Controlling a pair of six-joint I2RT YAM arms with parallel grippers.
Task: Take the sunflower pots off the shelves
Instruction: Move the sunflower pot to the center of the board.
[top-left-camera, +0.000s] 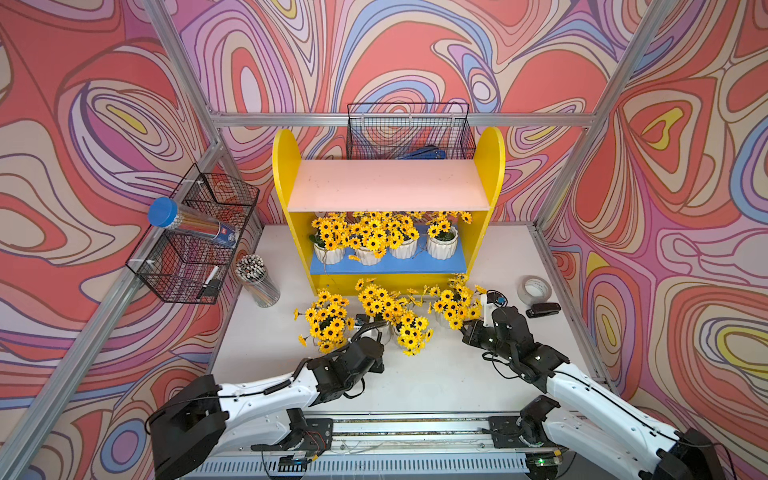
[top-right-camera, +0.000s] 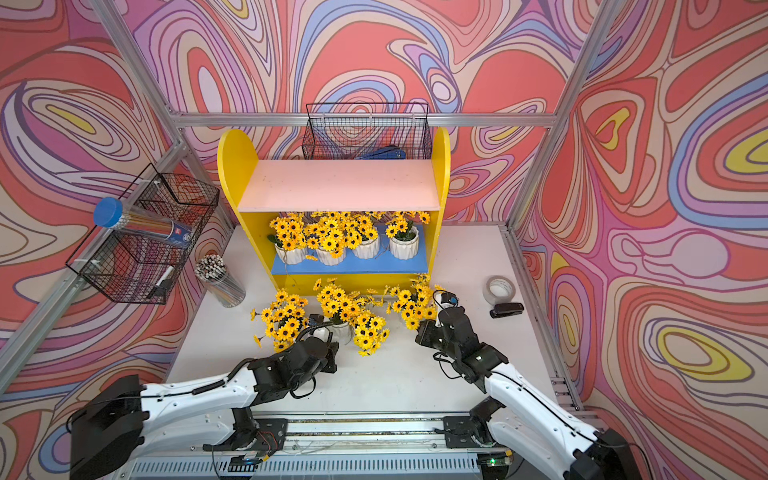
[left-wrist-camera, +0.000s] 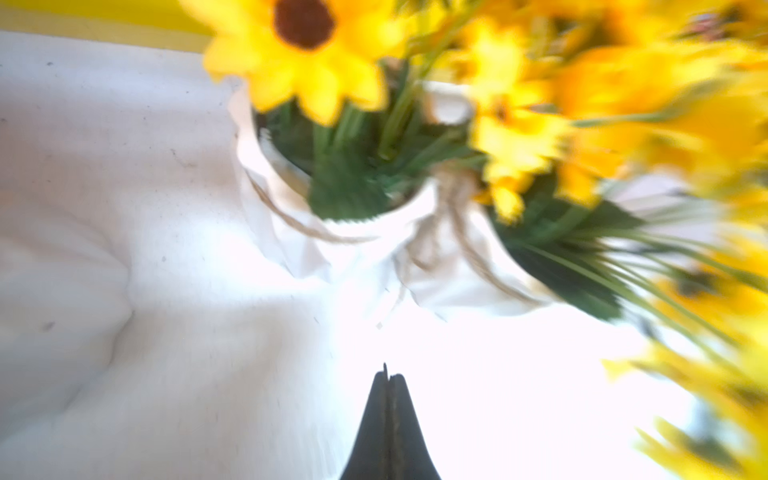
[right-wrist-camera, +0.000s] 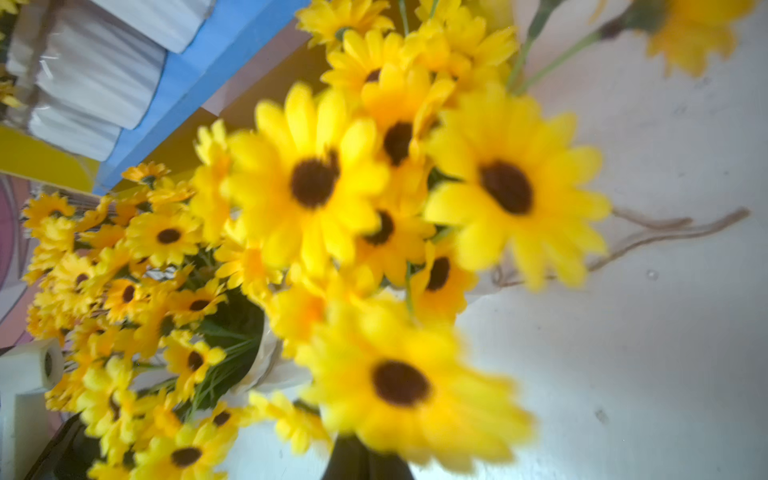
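Sunflower pots (top-left-camera: 376, 305): four on table (top-left-camera: 436, 382) just ahead of left gripper (left-wrist-camera: 388, 386) and right gripper (right-wrist-camera: 365, 459), both closed, empty; four remaining beyond, on blue lower board (top-left-camera: 415, 266).

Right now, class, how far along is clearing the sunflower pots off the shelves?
Done: the pink upper board is bare; several sunflower pots stand on the table before the shelves. In hand: nothing, it seems; the left claw and right claw are shut near those pots. Left: four pots on the blue lower board.
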